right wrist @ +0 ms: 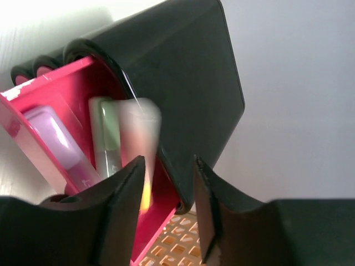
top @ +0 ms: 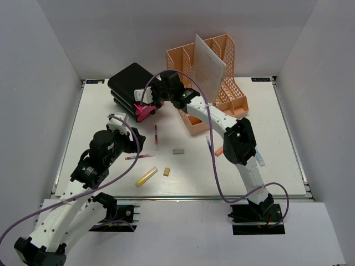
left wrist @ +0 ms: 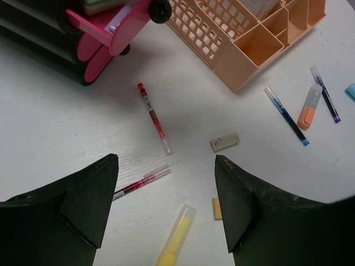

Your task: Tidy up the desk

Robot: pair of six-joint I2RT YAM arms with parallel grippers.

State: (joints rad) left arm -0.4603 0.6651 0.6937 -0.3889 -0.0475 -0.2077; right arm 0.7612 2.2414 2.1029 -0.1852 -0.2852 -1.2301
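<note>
The desk (top: pixel 266 138) is a white tabletop. At its back left stands a black drawer unit (top: pixel 126 82) with a pink drawer (right wrist: pixel 55 113) pulled out. My right gripper (right wrist: pixel 167 162) hovers over that drawer, open. A blurred pale marker (right wrist: pixel 141 124) is beside its left finger, over a green marker (right wrist: pixel 108 138) and a purple one (right wrist: pixel 52 136) lying in the drawer. My left gripper (left wrist: pixel 166 160) hangs open above a yellow highlighter (left wrist: pixel 176 237) and a red pen (left wrist: pixel 143 182), holding nothing.
An orange file organizer (top: pixel 236 97) with a white sheet (top: pixel 208 66) stands at the back. Loose on the desk are another red pen (left wrist: pixel 154 118), a grey eraser (left wrist: pixel 224 142), a tan eraser (left wrist: pixel 217 208), a blue pen (left wrist: pixel 285 116), an orange highlighter (left wrist: pixel 309 107) and a purple pen (left wrist: pixel 325 93).
</note>
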